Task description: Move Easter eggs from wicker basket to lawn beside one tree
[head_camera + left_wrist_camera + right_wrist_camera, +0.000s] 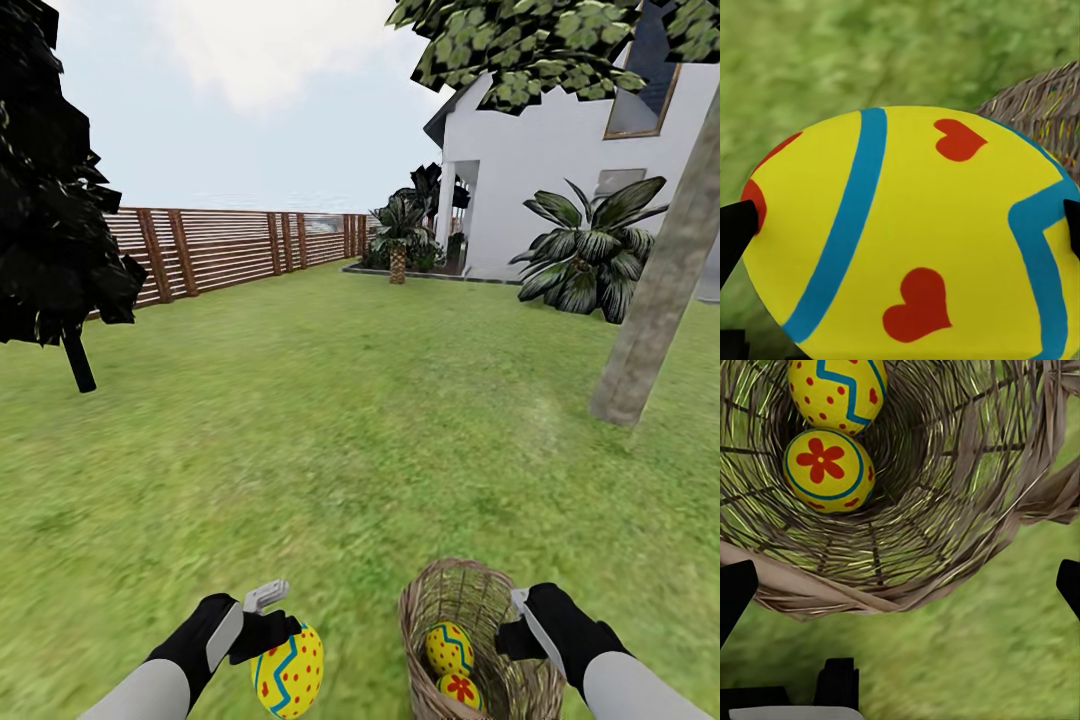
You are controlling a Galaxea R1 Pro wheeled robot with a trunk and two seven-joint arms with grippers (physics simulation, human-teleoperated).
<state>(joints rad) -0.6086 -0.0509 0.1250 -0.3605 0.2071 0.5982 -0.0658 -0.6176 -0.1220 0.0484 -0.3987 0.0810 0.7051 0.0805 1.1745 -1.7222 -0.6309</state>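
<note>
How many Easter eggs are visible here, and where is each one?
3. One egg is held in the left gripper outside the wicker basket; the zigzag egg and flower-marked egg lie inside it.

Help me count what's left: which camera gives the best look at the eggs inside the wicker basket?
The right wrist view: it looks straight down into the wicker basket, showing most of the zigzag egg and the flower-marked egg whole. The head view catches both partly behind the rim. The left wrist view shows just a bit of wicker beside the held egg.
</note>
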